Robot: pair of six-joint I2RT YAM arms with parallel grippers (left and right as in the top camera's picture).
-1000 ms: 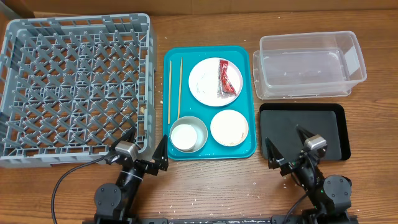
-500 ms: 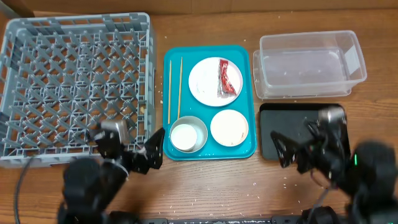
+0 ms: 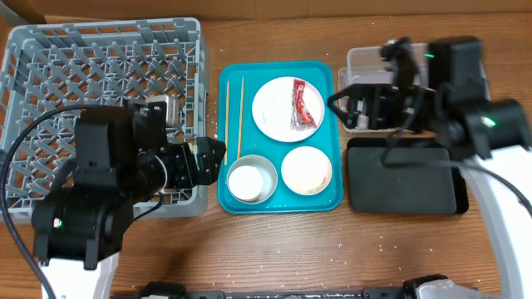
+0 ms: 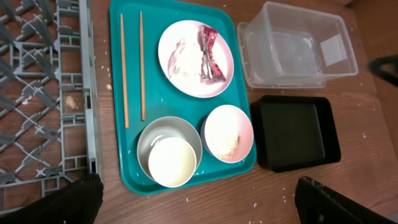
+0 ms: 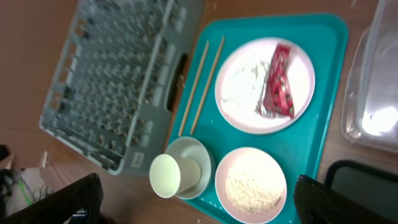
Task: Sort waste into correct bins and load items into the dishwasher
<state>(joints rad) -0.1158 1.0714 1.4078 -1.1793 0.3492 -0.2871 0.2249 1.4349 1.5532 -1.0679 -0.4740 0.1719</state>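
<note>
On the teal tray point(image 3: 324, 195), the white plate point(image 3: 273, 120) holds the red-and-silver wrapper point(image 3: 301, 104) and the napkin point(image 4: 185, 55). Two chopsticks point(image 3: 233, 116) lie to its left. The grey metal bowl point(image 3: 264, 166) holds a white cup point(image 3: 247, 183). The white bowl point(image 3: 306, 170) holds rice point(image 5: 252, 185). My left gripper point(image 3: 208, 159) is open and empty above the dish rack's point(image 3: 83, 83) front right corner. My right gripper point(image 3: 359, 93) is open and empty above the clear tub point(image 3: 453, 66), partly hiding it. The black tray point(image 3: 407, 178) lies in front of the tub.
Loose rice grains are scattered on the wooden table in front of the teal tray point(image 4: 261, 199). The left arm's black cable point(image 3: 17, 241) loops at the table's left front. A scrap lies on the table under the rack point(image 4: 71, 101).
Both arms have risen from the table's front edge. The left one moved up over the rack's front right corner, the right one back over the clear tub. The objects have not moved.
</note>
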